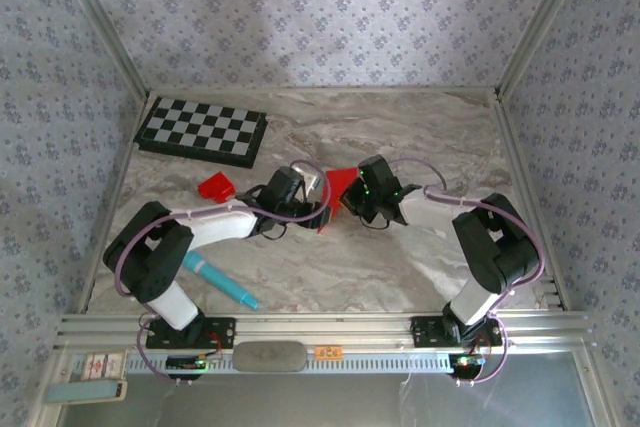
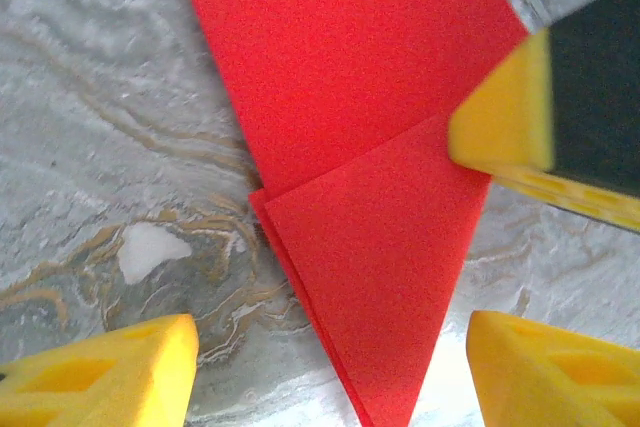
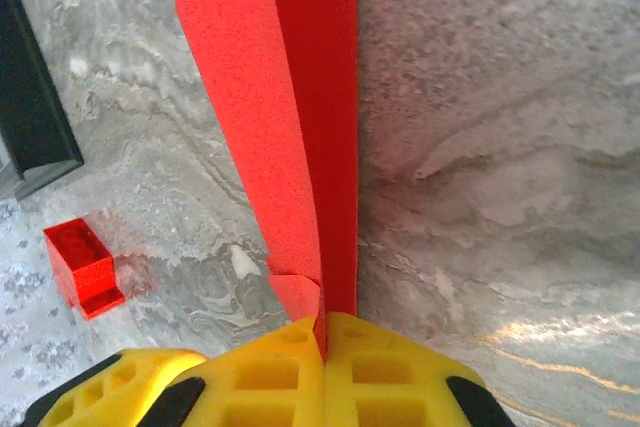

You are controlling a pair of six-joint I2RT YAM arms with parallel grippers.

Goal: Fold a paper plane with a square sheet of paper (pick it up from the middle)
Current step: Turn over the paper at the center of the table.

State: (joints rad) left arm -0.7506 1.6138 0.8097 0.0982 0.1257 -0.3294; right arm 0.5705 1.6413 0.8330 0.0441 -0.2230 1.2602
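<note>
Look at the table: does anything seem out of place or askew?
The teal pen lies loose by the left arm's base; on the red paper, the folded layers do not line up along one edge.

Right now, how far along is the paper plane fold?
Done: the red paper already has layered creases and tapers to a point, so a dart shape is forming. In hand: the right gripper is shut on one end of it, while the left gripper stands open astride the pointed tip. Left: no folded wings are visible, so it does not look finished.
</note>
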